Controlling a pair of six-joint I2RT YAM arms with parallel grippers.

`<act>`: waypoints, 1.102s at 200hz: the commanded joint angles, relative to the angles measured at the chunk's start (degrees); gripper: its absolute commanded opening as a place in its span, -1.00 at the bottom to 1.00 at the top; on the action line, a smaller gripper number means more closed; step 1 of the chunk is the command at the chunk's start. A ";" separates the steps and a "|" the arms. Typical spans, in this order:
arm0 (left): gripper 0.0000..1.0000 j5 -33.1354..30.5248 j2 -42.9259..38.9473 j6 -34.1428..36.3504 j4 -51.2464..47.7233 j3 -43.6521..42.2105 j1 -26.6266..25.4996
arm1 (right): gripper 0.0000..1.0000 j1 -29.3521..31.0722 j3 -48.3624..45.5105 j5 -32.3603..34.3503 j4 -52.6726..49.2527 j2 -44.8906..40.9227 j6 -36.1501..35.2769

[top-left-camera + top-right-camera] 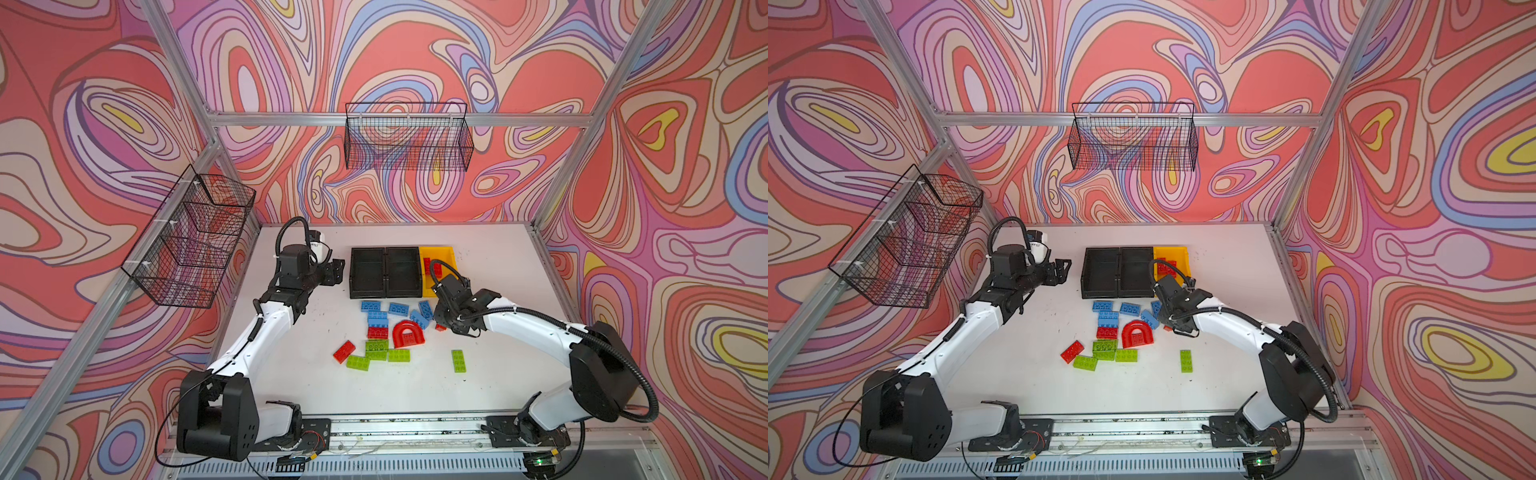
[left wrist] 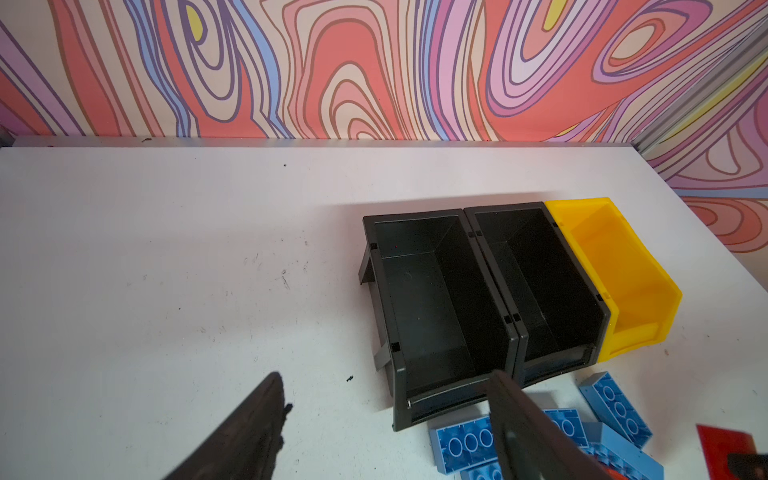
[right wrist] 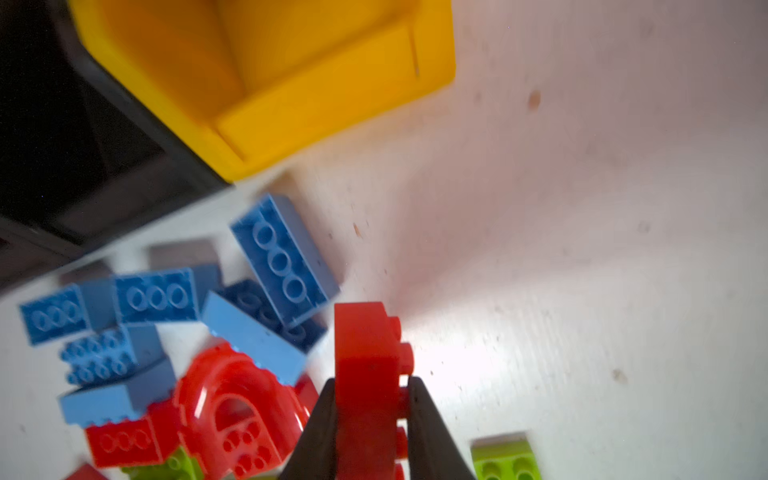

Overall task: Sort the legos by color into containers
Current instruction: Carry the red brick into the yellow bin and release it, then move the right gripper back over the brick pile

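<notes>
Pinching a red brick (image 3: pixel 365 353), studs facing sideways, is the right claw (image 3: pixel 372 380) (left claw (image 2: pixel 386 376) spread, empty).

Readable txt: none, any view.
White housing on L arm (image 1: pixel 318 245): small dark print in both top views, too tiny/blurred to read.
Legos (image 3: pixel 286 257): studs & rings only, no legible lettering.

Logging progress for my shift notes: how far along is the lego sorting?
Done: some red bricks lie in the yellow bin. In hand: the right gripper grips another red brick. Left: blue bricks, green bricks and the red arch on the table; black bins empty.
</notes>
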 commanded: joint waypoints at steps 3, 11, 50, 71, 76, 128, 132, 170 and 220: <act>0.58 0.21 -0.32 0.43 -1.14 1.56 -0.14 | -0.63 -4.14 9.48 2.74 -2.19 0.86 -12.05; 0.58 0.23 -0.45 0.41 -1.12 1.56 -0.14 | -0.63 -5.52 12.56 2.23 -2.91 2.78 -15.55; 0.58 0.42 -1.29 0.08 -0.79 1.33 -0.14 | -0.60 -8.59 28.99 1.08 -9.28 15.64 -30.18; 0.58 1.14 -1.46 -0.31 -0.79 1.39 -0.14 | -0.62 -10.72 33.75 -0.34 -9.05 21.48 -33.84; 0.58 1.18 -1.59 -0.30 -0.77 1.34 -0.14 | -0.62 -11.19 34.55 -0.85 -8.75 22.41 -34.44; 0.59 1.48 -2.30 -0.56 -0.50 1.21 -0.14 | -0.64 -12.89 41.34 0.44 -7.83 31.91 -39.38; 0.59 1.62 -2.26 -0.64 -0.53 1.21 -0.14 | -0.64 -13.07 41.60 0.46 -7.83 32.49 -39.62; 0.59 1.30 -2.34 -0.69 -0.30 1.04 -0.14 | -0.64 -13.30 42.63 1.75 -6.84 35.10 -41.13; 0.59 1.17 -2.50 -0.56 -0.52 1.06 -0.14 | -0.52 -13.39 44.58 2.84 -6.09 37.44 -41.00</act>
